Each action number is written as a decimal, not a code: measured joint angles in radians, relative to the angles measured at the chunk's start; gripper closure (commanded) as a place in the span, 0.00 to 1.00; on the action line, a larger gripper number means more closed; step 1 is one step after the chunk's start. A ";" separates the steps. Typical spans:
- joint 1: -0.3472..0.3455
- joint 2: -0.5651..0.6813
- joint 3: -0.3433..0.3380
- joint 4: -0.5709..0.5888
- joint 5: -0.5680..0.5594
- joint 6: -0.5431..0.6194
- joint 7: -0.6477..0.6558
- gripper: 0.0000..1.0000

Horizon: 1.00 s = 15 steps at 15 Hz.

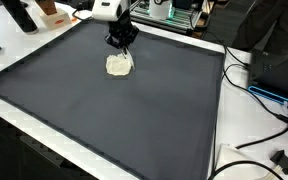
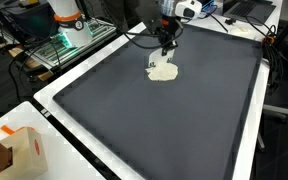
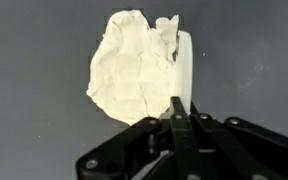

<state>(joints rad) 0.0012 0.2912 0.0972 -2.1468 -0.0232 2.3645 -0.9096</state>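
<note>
Gripper (image 3: 179,112) with fingers pressed together, low over the white lump (image 3: 134,65), tips by its edge beside a flat white strip (image 3: 184,60); unclear whether pinching anything. Lump lying on the far part of the dark mat (image 1: 134,120) in both exterior views. Well apart: cables (image 1: 256,110) off the mat's right edge, 1 cardboard box (image 2: 22,150) near left

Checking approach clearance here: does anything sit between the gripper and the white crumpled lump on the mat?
A flat white strip does. In both exterior views the gripper hangs right above the white lump on the dark mat, close to the lump's edge.
</note>
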 measured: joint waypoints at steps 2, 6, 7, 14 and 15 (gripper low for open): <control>-0.007 0.001 0.006 -0.018 0.015 0.036 -0.021 0.99; -0.018 -0.002 0.012 -0.039 0.024 0.083 -0.038 0.99; -0.018 -0.003 0.012 -0.040 0.025 0.083 -0.038 0.99; -0.018 -0.003 0.009 -0.039 0.025 0.068 0.013 0.99; -0.018 -0.003 0.006 -0.040 0.025 0.068 0.022 0.99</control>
<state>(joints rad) -0.0173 0.2886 0.1037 -2.1865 0.0015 2.4322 -0.8881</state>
